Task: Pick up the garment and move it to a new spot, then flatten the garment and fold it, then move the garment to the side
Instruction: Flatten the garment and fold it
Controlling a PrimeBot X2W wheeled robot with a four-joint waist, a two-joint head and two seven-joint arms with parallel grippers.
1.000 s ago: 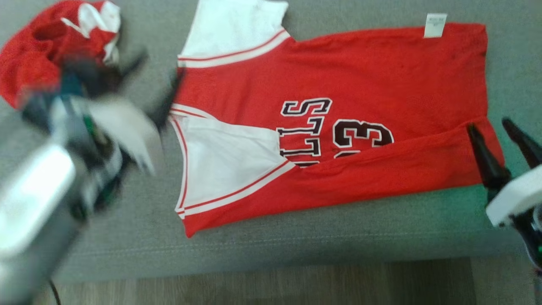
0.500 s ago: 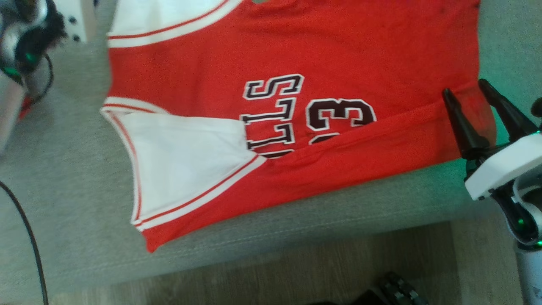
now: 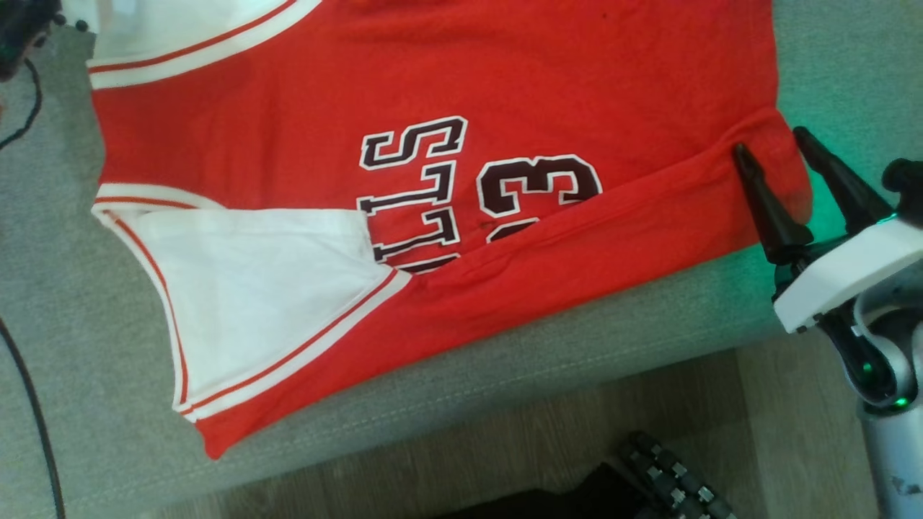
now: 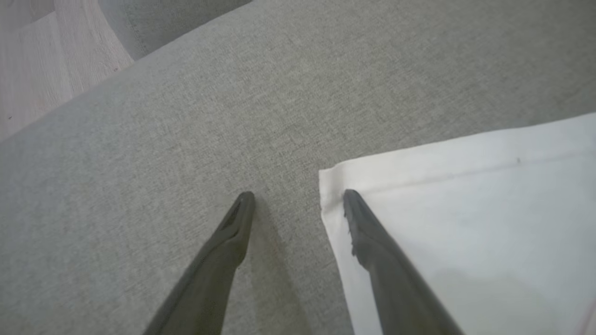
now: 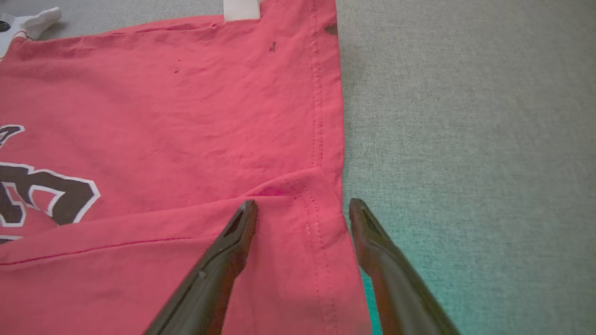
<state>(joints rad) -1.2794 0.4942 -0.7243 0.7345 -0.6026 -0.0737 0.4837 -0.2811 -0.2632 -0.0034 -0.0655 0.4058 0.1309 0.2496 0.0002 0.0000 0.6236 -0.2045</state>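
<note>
Upholstery first: the jersey's lying on a grey woven cushion (image 3: 505,360), sofa-seat kind of thing, with a stitched seam along its front edge. Below that edge is pale wood-look floor (image 3: 764,404). A thin black cable (image 3: 29,404) runs down the left side, and there's some dark ribbed object (image 3: 663,483) on the floor at the bottom, can't tell what it is.

The garment is a red jersey (image 3: 577,86) with white sleeve panels (image 3: 267,288) and dark lettering (image 3: 505,187). It's spread flat close to the cushion's front edge, and its near long edge is folded up over part of the print.

The right gripper (image 3: 771,140) is at the jersey's hem corner with its fingers spread apart and nothing between them pinched. In the right wrist view, the right gripper (image 5: 301,202) straddles the hem: one finger over the folded red cloth, the other just off it over bare cushion.

The left gripper (image 4: 298,194) is spread wide too, straddling the corner of a white panel: one finger over the white cloth, the other over grey cushion. Can't tell if the tips touch anything.
</note>
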